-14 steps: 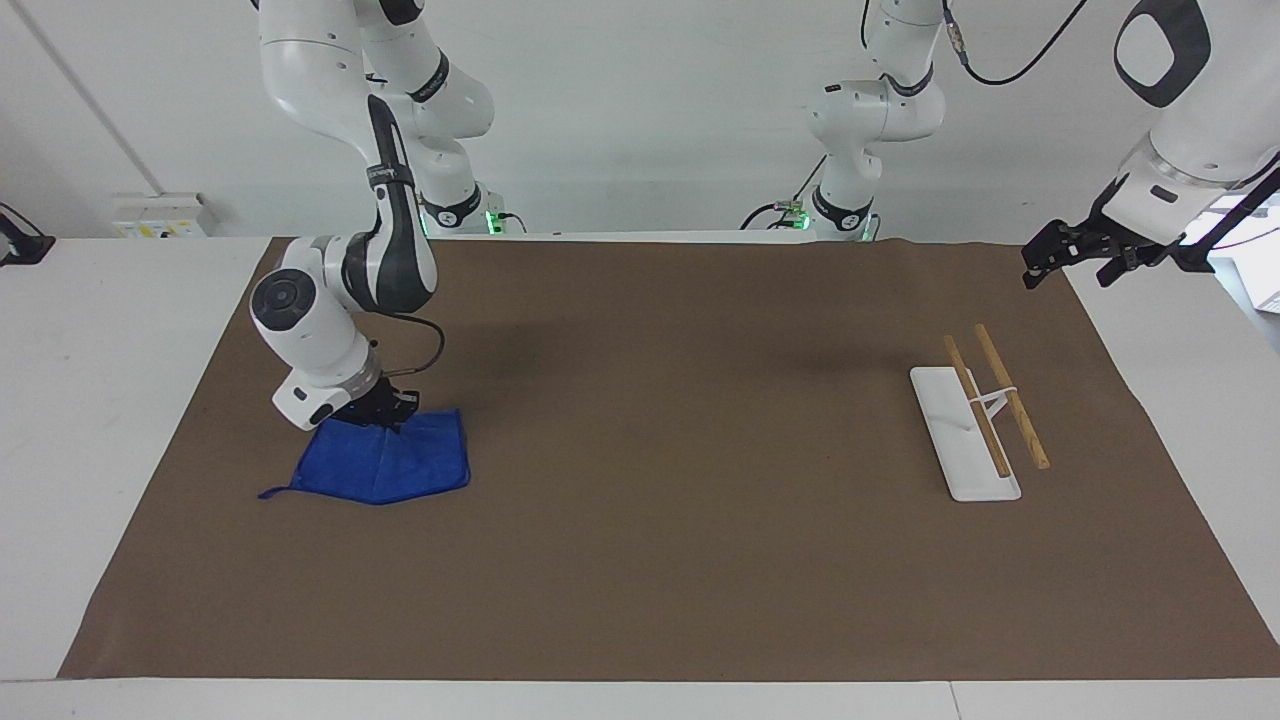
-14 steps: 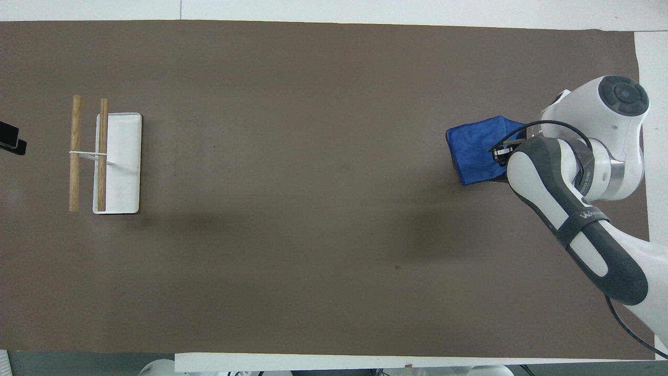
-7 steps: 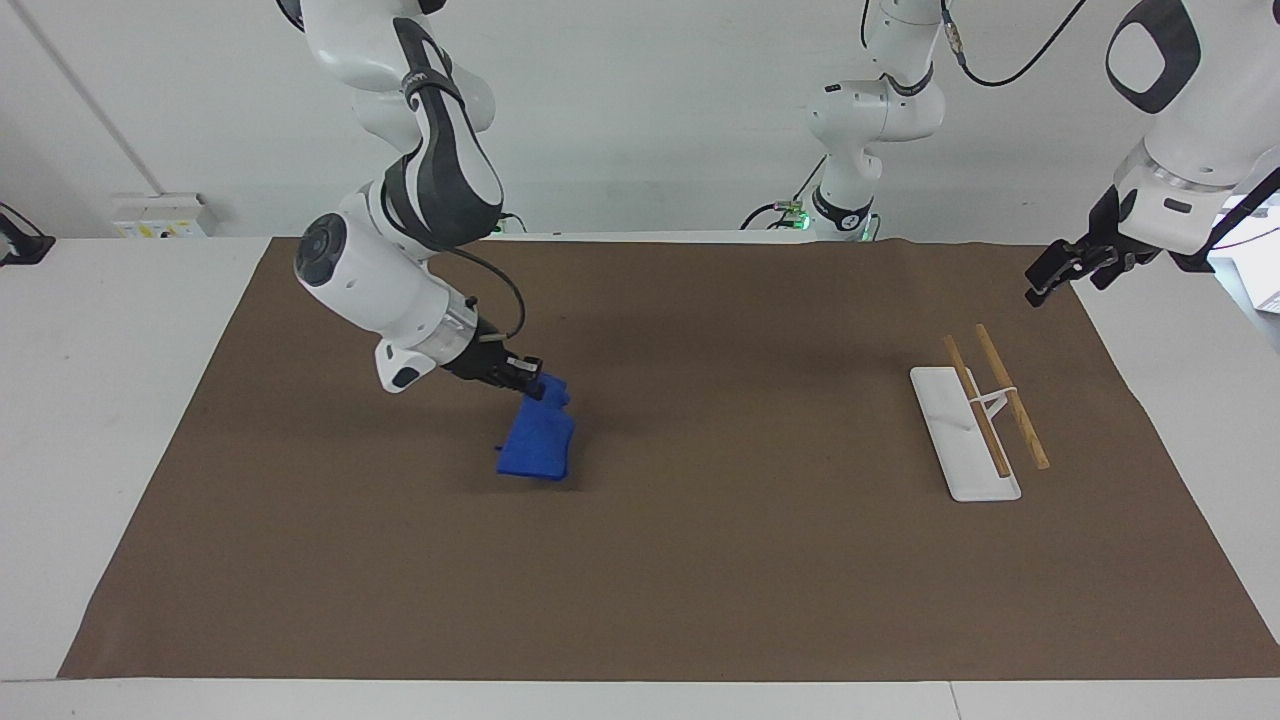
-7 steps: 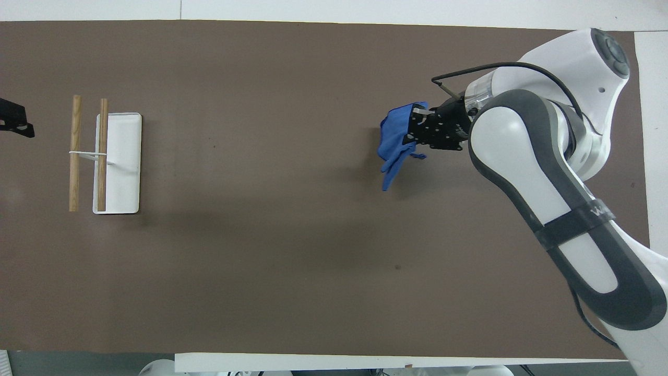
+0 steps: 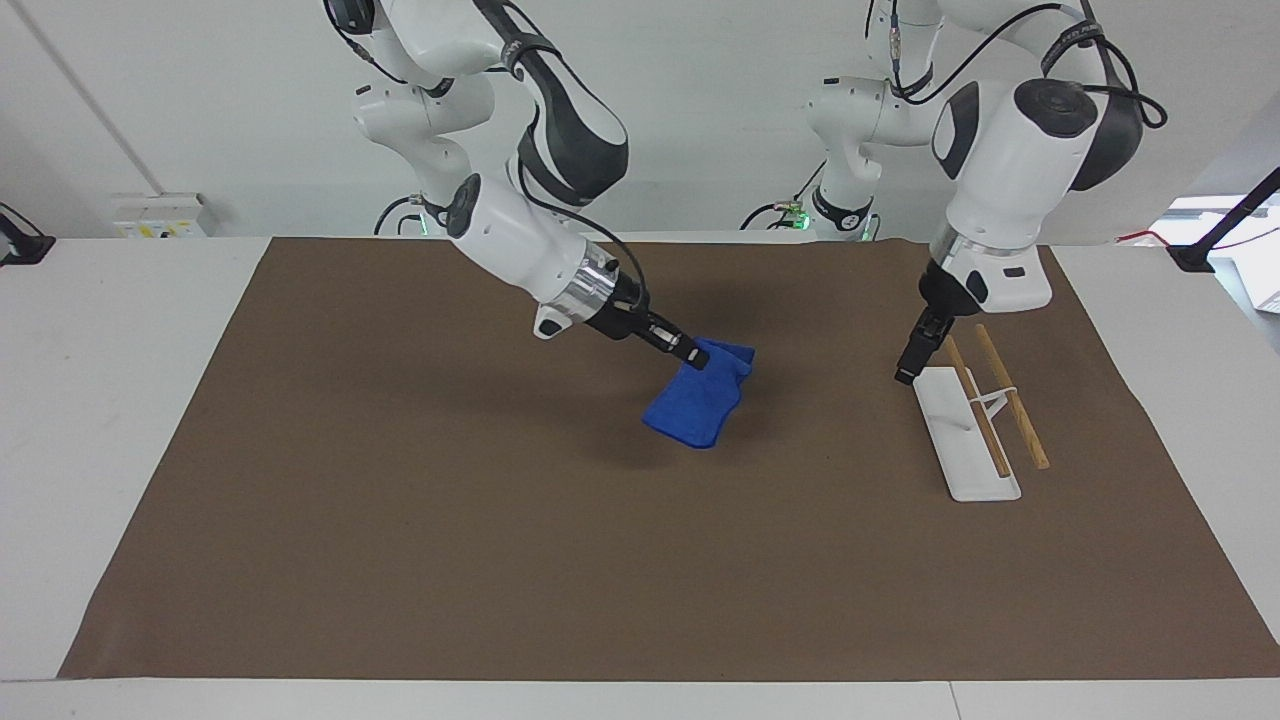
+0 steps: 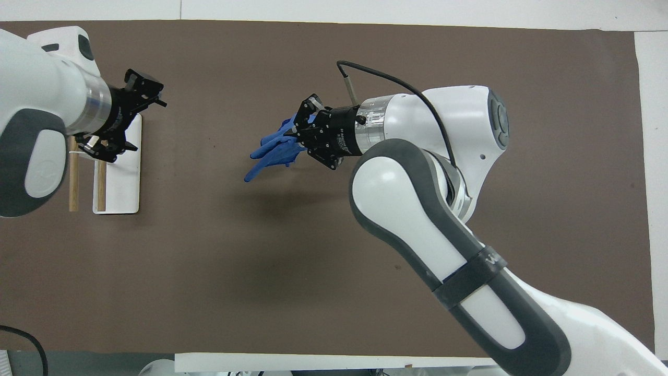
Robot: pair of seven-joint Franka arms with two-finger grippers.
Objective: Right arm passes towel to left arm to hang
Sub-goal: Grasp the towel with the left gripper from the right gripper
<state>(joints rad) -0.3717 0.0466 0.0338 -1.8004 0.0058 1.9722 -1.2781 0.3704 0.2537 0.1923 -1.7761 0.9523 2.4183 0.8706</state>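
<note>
My right gripper (image 5: 700, 357) is shut on the upper edge of the royal-blue towel (image 5: 697, 405) and holds it in the air over the middle of the brown mat. The towel hangs bunched below the fingers and also shows in the overhead view (image 6: 274, 149), beside the right gripper (image 6: 300, 130). My left gripper (image 5: 908, 368) is open and empty. It points down over the white rack (image 5: 965, 440), at the side of the rack toward the towel. It shows in the overhead view (image 6: 148, 127) too.
The rack has a white base (image 6: 122, 193) and two wooden rods (image 5: 1010, 395) held above it, at the left arm's end of the table. The brown mat (image 5: 500, 560) covers most of the table.
The right gripper lifted the towel off the mat at its own end and carried it to the middle. The left arm swung in from the table's edge to over the rack.
</note>
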